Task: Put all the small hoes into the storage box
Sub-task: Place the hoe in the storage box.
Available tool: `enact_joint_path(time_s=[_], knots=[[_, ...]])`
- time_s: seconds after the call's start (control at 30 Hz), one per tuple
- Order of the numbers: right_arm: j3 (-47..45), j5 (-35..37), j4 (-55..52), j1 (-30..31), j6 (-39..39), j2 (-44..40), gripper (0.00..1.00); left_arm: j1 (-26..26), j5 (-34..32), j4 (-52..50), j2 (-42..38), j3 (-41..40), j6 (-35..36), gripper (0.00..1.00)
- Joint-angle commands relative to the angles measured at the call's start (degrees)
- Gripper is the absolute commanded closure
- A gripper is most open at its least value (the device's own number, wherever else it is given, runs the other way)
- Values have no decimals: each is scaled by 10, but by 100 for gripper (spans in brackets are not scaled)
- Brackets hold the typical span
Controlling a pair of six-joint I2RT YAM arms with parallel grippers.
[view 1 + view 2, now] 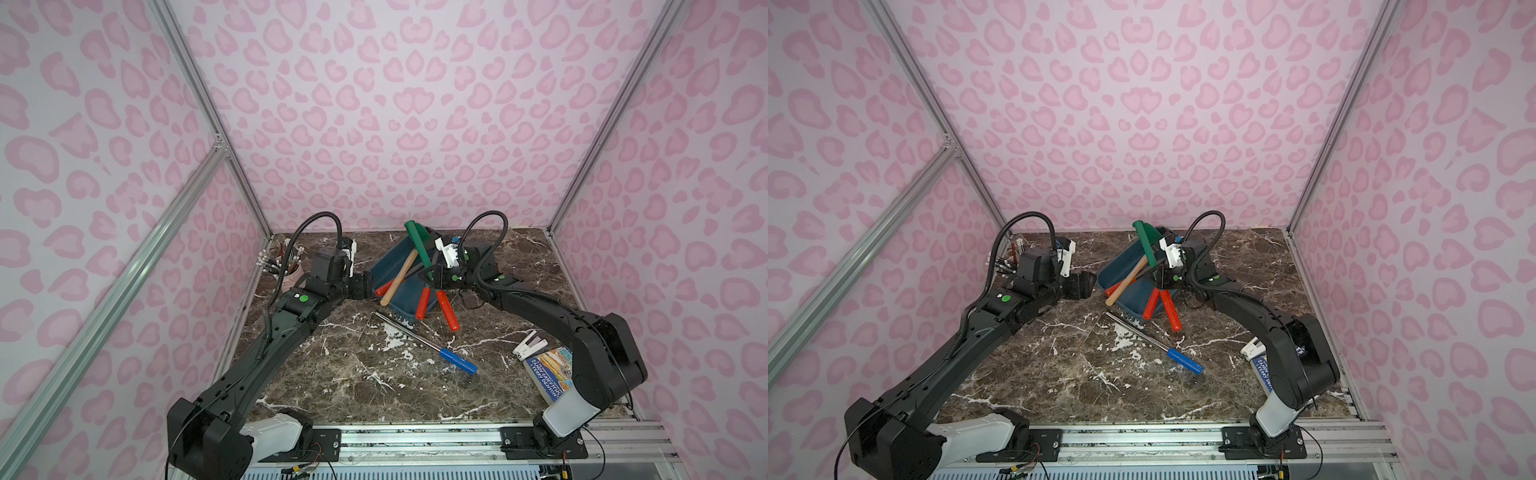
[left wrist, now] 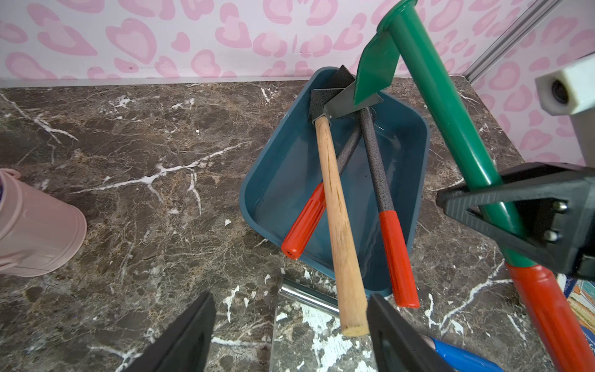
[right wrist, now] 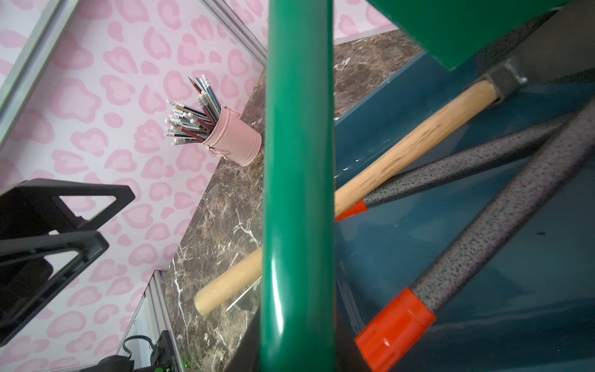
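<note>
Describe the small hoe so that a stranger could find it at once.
On the marble table, the teal storage box at the back holds three tools. Above them the right gripper holds the small hoe, tilted: it alone has a green shaft and blade.

A pink pencil cup (image 3: 233,138) full of pencils (image 3: 190,119) stood to the left of the left pincer (image 1: 365,286). Just ahead of that pincer lay the butt of a wooden-handled tool (image 2: 338,206), crossing two grey-shafted tools (image 2: 376,180) with red grips. A blue-handled chrome tool (image 1: 424,343) lay on the near side of both pincers. A white stapler (image 1: 530,345) and a book (image 1: 548,374) lay on the near side of the right pincer (image 1: 432,277), off to the right.
</note>
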Motion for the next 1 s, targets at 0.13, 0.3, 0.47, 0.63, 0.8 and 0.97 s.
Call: enact_joint_path(time_s=[0.13, 0.3, 0.47, 0.63, 0.8, 0.97], knots=[[-6, -28, 127, -15, 50, 14, 100, 0, 7, 26, -2, -5, 4, 22], [-16, -49, 184, -25, 96, 30, 100, 0, 5, 26, -4, -5, 4, 22], [-18, -51, 216, -31, 122, 43, 100, 0, 6, 25, -7, -7, 3, 22], [-22, -58, 250, -35, 148, 60, 100, 0, 7, 25, -6, -8, 4, 22], [-31, -57, 295, -42, 186, 75, 100, 0, 8, 24, -5, -6, 5, 22], [-34, -58, 332, -44, 219, 94, 100, 0, 11, 24, -5, -5, 5, 22]])
